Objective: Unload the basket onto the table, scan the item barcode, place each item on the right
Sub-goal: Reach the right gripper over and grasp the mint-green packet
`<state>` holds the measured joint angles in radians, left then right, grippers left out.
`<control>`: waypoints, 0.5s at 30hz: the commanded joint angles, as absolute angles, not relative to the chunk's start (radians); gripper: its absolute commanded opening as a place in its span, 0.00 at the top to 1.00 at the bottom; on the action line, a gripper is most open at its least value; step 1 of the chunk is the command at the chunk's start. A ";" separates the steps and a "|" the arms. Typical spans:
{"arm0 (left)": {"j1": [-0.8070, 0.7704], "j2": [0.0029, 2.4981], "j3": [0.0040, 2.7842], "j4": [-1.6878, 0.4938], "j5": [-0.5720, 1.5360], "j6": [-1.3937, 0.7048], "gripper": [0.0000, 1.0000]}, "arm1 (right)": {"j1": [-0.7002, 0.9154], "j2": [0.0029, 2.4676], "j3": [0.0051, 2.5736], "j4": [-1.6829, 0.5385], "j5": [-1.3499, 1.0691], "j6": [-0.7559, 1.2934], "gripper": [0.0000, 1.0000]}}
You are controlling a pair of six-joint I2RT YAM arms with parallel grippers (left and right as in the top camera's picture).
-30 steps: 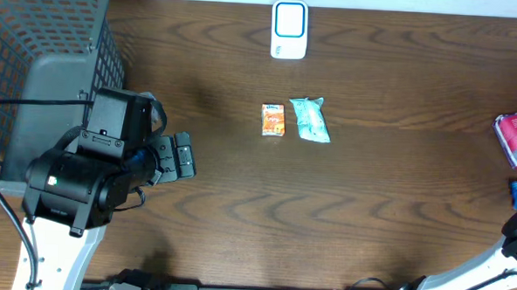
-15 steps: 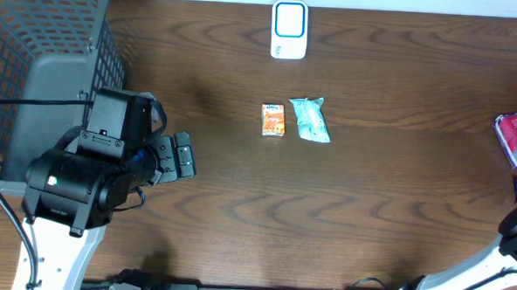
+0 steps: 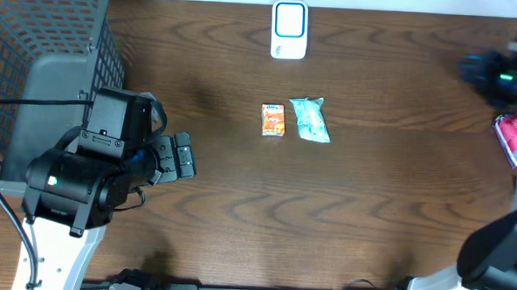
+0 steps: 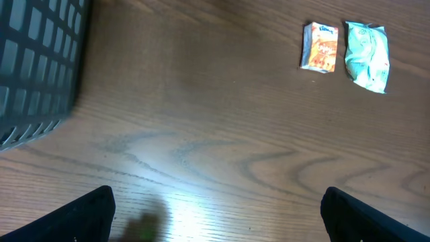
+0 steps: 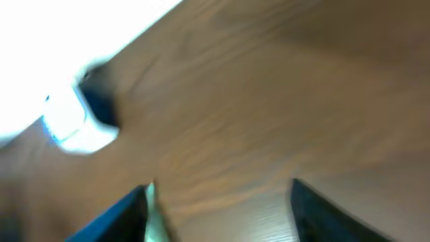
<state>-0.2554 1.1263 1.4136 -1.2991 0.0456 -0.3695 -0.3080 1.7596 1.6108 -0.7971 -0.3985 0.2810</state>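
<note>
Scanning is under way; the orange packet (image 3: 273, 119) and teal pack (image 3: 310, 119) lie side by side on the bench (image 3: 370, 202), well ahead of the left claw (image 3: 182, 156), which gapes wide and empty. The right claw (image 5: 220, 193), blurred, shows jaws apart over bare bench, the scanner (image 5: 77, 124) ahead to its left. What remains, by the look of it: grasp an item and present its barcode.

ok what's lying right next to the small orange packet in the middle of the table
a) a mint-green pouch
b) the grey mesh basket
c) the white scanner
a: in the overhead view the mint-green pouch lies right beside the small orange packet mid-table, while the white scanner sits well away at the table's far edge.
</note>
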 commanded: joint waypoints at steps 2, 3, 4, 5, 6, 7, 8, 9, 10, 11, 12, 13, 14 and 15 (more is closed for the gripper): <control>-0.252 1.130 1.417 -1.301 0.033 -0.375 0.02 | -0.125 1.817 1.591 -0.804 -0.361 0.220 0.09; -0.252 1.130 1.417 -1.301 0.033 -0.376 0.02 | -0.092 1.830 1.588 -0.803 -0.329 0.220 0.08; -0.252 1.130 1.417 -1.301 0.033 -0.376 0.02 | -0.054 1.850 1.585 -0.804 -0.290 0.220 0.08; -0.252 1.130 1.417 -1.301 0.033 -0.375 0.02 | -0.022 1.869 1.581 -0.804 -0.262 0.223 0.13; -0.252 1.130 1.417 -1.301 0.033 -0.375 0.02 | 0.003 1.887 1.578 -0.803 -0.249 0.224 0.18; -0.252 1.130 1.417 -1.301 0.033 -0.376 0.02 | 0.040 1.919 1.575 -0.803 -0.245 0.224 0.24; -0.252 1.130 1.417 -1.301 0.033 -0.376 0.02 | 0.061 1.944 1.575 -0.801 -0.245 0.224 0.26; -0.252 1.130 1.417 -1.301 0.033 -0.375 0.02 | 0.077 1.964 1.575 -0.799 -0.245 0.224 0.28; -0.252 1.130 1.417 -1.301 0.033 -0.376 0.02 | 0.093 1.989 1.575 -0.793 -0.245 0.224 0.31; -0.252 1.130 1.417 -1.301 0.033 -0.376 0.02 | 0.104 2.008 1.575 -0.788 -0.245 0.228 0.34; -0.252 1.130 1.417 -1.301 0.033 -0.375 0.02 | 0.113 2.028 1.575 -0.785 -0.245 0.238 0.38; -0.252 1.130 1.417 -1.301 0.033 -0.376 0.02 | 0.122 2.047 1.575 -0.782 -0.249 0.253 0.43; -0.252 1.130 1.417 -1.301 0.033 -0.375 0.02 | 0.129 2.066 1.575 -0.777 -0.268 0.262 0.48; -0.252 1.130 1.417 -1.301 0.033 -0.375 0.02 | 0.135 2.085 1.575 -0.769 -0.303 0.261 0.52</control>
<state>-0.2554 1.1263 1.4136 -1.2991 0.0456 -0.3695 0.1184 2.0346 1.5799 -0.7826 -0.2714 0.2428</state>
